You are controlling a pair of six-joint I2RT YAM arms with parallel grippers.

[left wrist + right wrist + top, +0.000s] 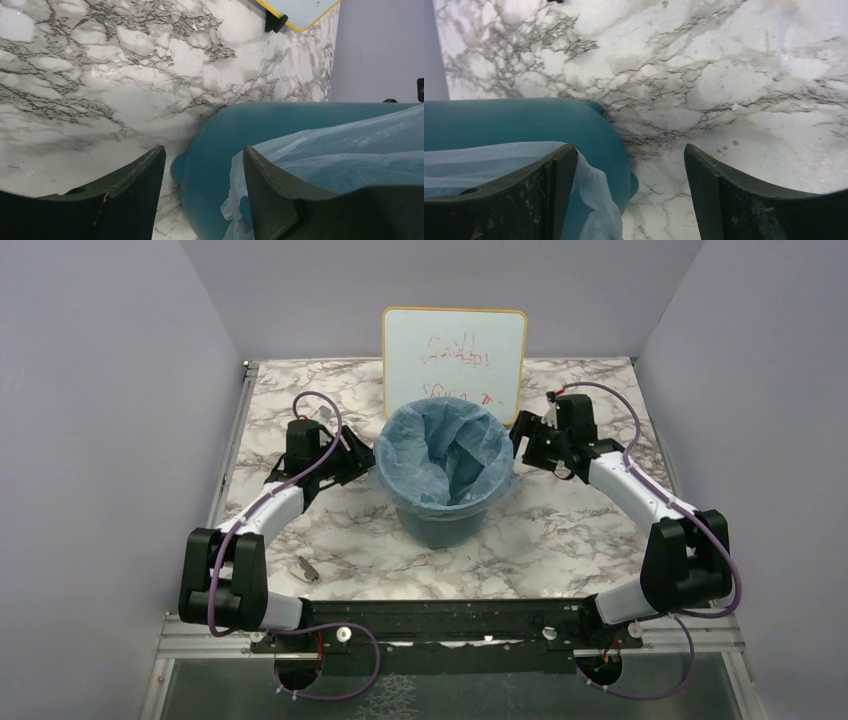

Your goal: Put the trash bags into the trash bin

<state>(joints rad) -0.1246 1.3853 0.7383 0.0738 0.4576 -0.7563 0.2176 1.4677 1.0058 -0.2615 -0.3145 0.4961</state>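
The teal-blue trash bin (pixel 440 525) stands mid-table. The light-blue trash bag (pixel 445 455) lines it, its edge folded over the rim and hanging outside. My left gripper (pixel 362 462) is open at the bin's left rim. In the left wrist view the gripper (pixel 202 167) straddles the bin wall (pixel 215 150), with the bag's edge (pixel 320 150) by the right finger. My right gripper (pixel 520 443) is open at the bin's right rim. In the right wrist view the gripper (pixel 629 167) has the bin wall (pixel 524 122) and a hanging flap of bag (pixel 596 195) by its left finger.
A whiteboard (pixel 453 355) with red scribbles stands just behind the bin. A small grey object (pixel 306 568) lies on the marble table (pixel 560 540) near the left arm. Purple walls close in both sides and the back.
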